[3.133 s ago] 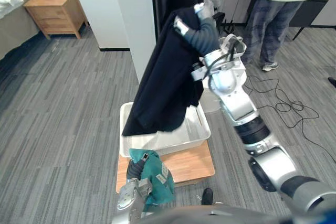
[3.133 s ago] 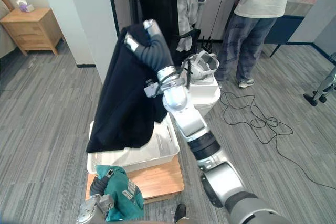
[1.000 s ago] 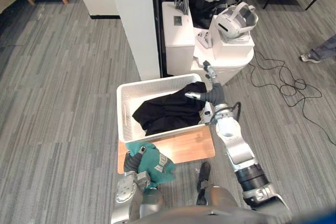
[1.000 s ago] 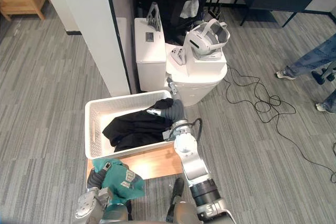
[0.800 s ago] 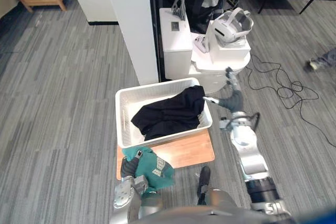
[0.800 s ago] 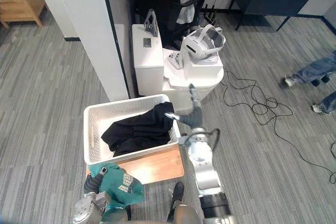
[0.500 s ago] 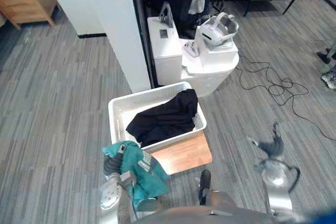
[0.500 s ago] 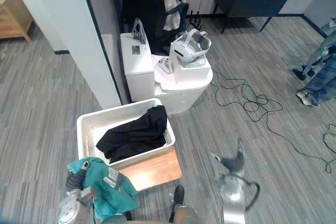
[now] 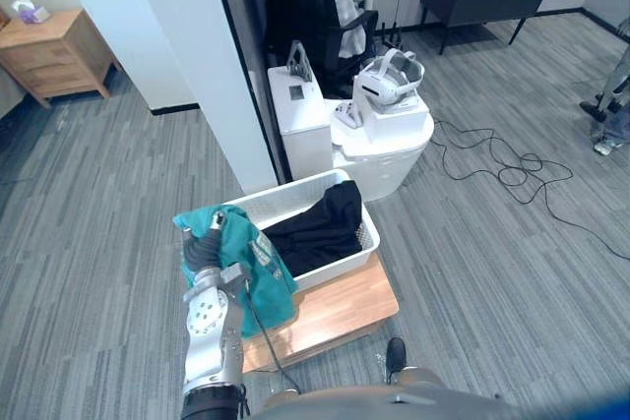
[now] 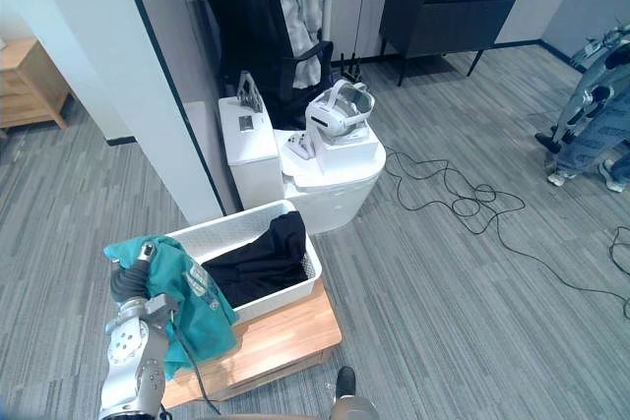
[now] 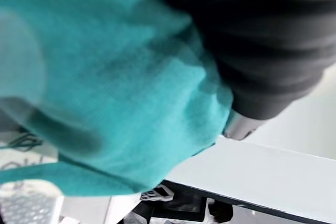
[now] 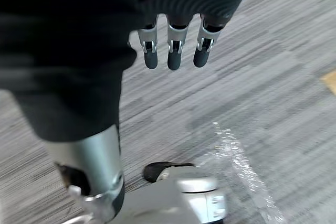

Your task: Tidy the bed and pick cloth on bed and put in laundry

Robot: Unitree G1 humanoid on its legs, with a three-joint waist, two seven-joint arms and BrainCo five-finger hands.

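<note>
A teal cloth (image 9: 248,253) hangs from my left hand (image 9: 204,251), which is raised at the left end of the white laundry basket (image 9: 370,235) and shut on the fabric. In the left wrist view the teal cloth (image 11: 105,103) covers the fingers. A black cloth (image 9: 317,227) lies inside the basket, one end draped up its far right wall. The basket stands on a low wooden platform (image 9: 340,307). In the right wrist view my right hand (image 12: 174,51) hangs over the grey floor with straight fingers, holding nothing.
Behind the basket stands a white cabinet and round pedestal (image 9: 379,150) with a white headset (image 9: 389,78) on top. A white wall pillar (image 9: 197,56) and a black chair (image 9: 315,7) stand behind. Cables (image 9: 512,169) lie on the floor to the right. A wooden nightstand (image 9: 54,51) is far left.
My left hand has lifted the teal cloth from low by the platform up beside the basket. My right hand has left the basket and dropped low. The camera has tilted up.
</note>
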